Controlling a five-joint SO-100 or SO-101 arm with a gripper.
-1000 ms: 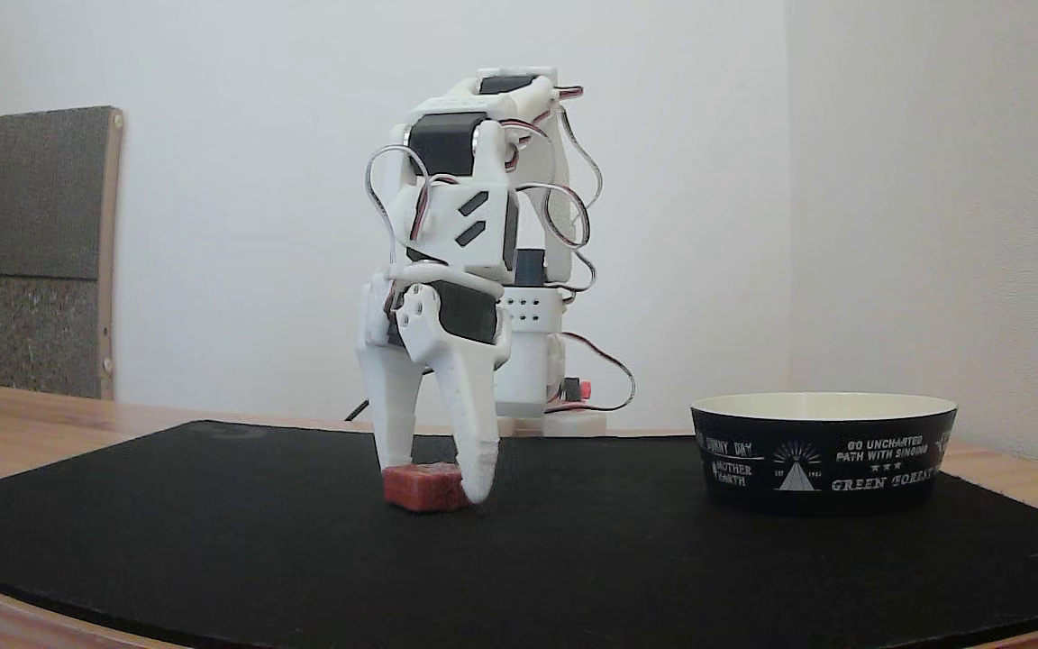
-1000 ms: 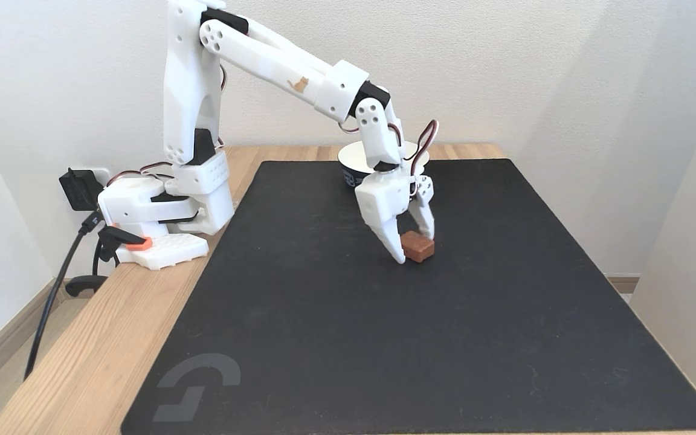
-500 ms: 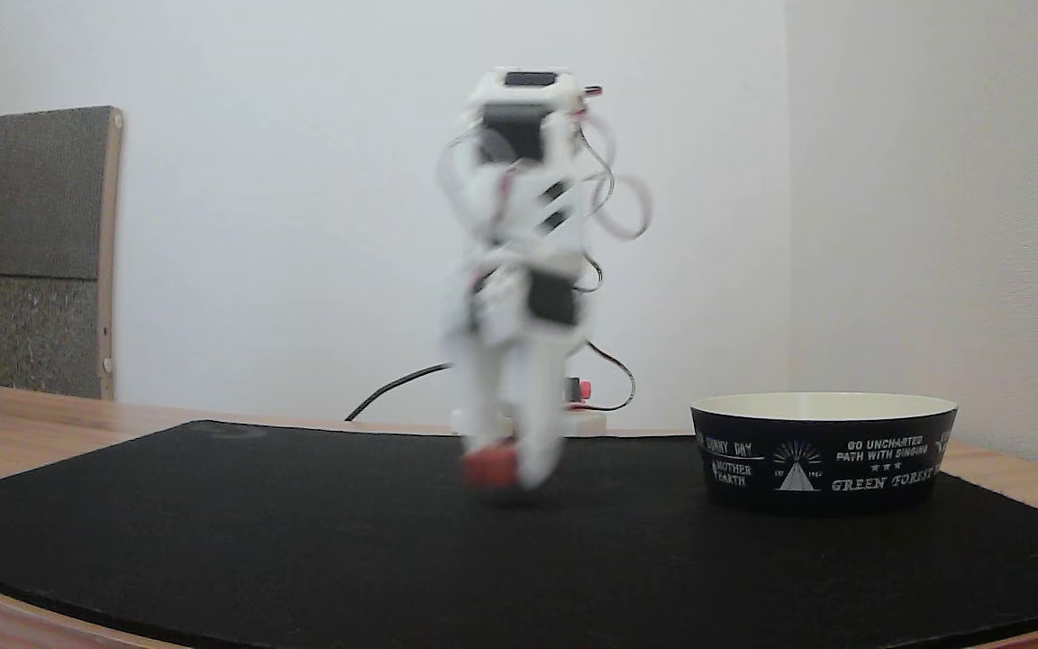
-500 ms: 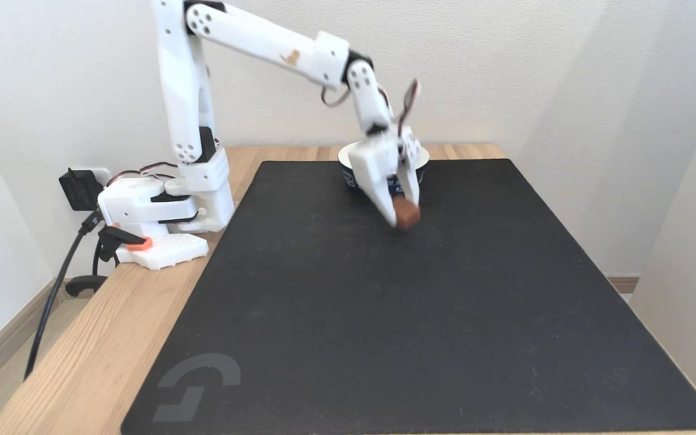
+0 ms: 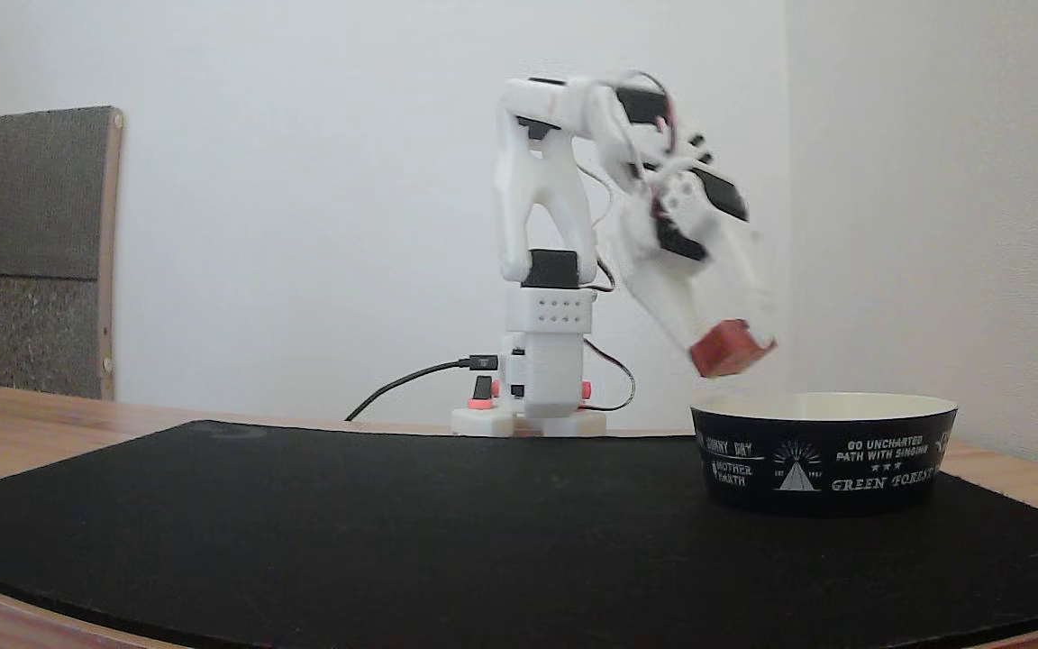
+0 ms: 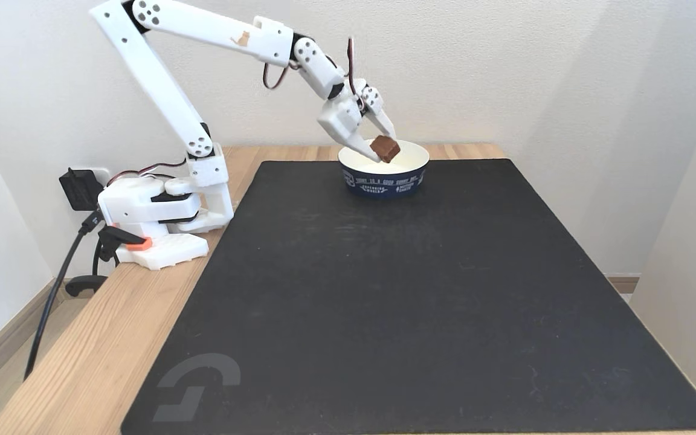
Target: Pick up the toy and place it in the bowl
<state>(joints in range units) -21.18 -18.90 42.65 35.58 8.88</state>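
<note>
The tool (image 5: 735, 347) grips the toy (image 5: 729, 349) between its two fingers, tilted down, and holds it in the air above the bowl (image 5: 824, 451), which sits on the black mat (image 5: 393, 532) covering the table (image 6: 112, 314). In the low fixed view the toy hangs just over the bowl's left rim; in the raised fixed view the toy (image 6: 385, 148) shows against the cream inside of the bowl (image 6: 384, 179), midway across and toward the back. The step in hand looks like the release. To do it well, I would carry the toy a little further toward the bowl's middle, since it seems close to the rim, then lower it so the drop is short and it cannot bounce out. Open the fingers only once the arm has steadied, and lift straight up without knocking the rim.
</note>
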